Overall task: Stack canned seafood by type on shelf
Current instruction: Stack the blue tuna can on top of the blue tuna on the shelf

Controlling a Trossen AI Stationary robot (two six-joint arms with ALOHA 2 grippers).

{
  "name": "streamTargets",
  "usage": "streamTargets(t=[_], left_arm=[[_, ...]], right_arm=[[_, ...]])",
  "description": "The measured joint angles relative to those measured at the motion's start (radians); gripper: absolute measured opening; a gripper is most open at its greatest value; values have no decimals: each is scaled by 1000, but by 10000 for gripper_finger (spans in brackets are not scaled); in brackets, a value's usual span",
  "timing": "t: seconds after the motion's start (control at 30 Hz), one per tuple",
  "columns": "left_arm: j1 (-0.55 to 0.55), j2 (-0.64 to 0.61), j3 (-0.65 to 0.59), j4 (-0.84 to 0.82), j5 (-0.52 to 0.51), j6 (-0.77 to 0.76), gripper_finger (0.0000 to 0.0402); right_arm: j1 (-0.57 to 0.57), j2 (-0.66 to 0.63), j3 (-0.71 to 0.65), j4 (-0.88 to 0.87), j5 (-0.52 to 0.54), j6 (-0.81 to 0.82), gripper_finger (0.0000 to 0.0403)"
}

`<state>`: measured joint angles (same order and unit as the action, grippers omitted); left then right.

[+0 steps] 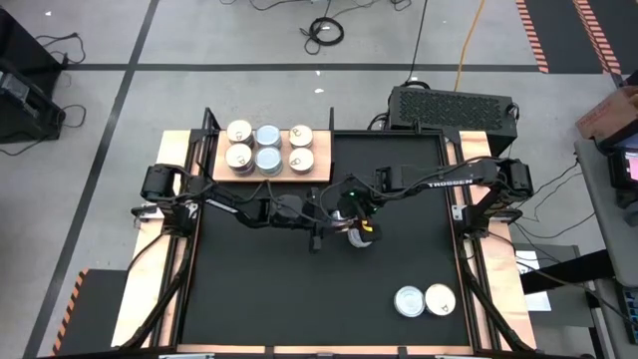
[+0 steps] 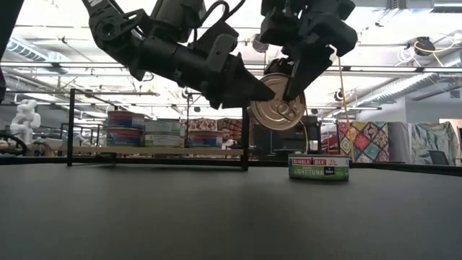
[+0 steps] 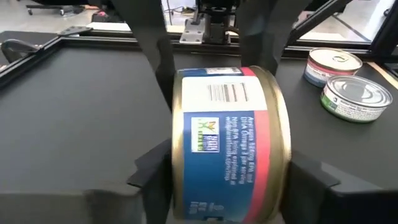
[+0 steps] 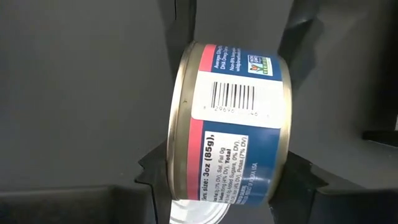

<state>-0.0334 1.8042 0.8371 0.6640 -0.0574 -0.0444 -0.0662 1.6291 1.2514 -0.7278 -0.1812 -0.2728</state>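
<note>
— Cans first: where do they sit?
— Six canned seafood tins point(image 1: 268, 147) lie in three pairs on the shelf point(image 1: 321, 165), at about eleven o'clock on the black worktop point(image 1: 259, 289). Two more tins point(image 1: 424, 300) rest touching each other at about five o'clock. One gold-rimmed can point(image 2: 279, 103) with a blue and red label hangs in the air near the middle, turned on edge.
— Who has that one?
— Both. The right gripper point(image 2: 292, 87) comes from above, its jaws set on the can's flat faces. The left gripper point(image 2: 254, 90) reaches in from nine o'clock, its jaws standing either side of the same can; whether they press on it or stand just clear, I cannot tell.
— Anything beneath?
— A light-tuna tin point(image 2: 318, 167) stands on the worktop, lower in the low view.
</note>
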Motion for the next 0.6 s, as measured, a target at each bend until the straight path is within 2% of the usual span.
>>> streamTargets(t=[0.1, 0.27, 0.43, 0.6], left_arm=[[-1, -1, 0, 0, 0, 6, 197], [0, -5, 0, -6, 0, -1, 198], [2, -15, -1, -14, -1, -2, 198], [26, -160, 10, -198, -2, -8, 198]], right_arm=[[0, 0, 0, -5, -6, 7, 192], [1, 0, 3, -16, -2, 26, 244], [1, -1, 119, -217, 61, 15, 291], [0, -2, 263, -435, 83, 67, 311]])
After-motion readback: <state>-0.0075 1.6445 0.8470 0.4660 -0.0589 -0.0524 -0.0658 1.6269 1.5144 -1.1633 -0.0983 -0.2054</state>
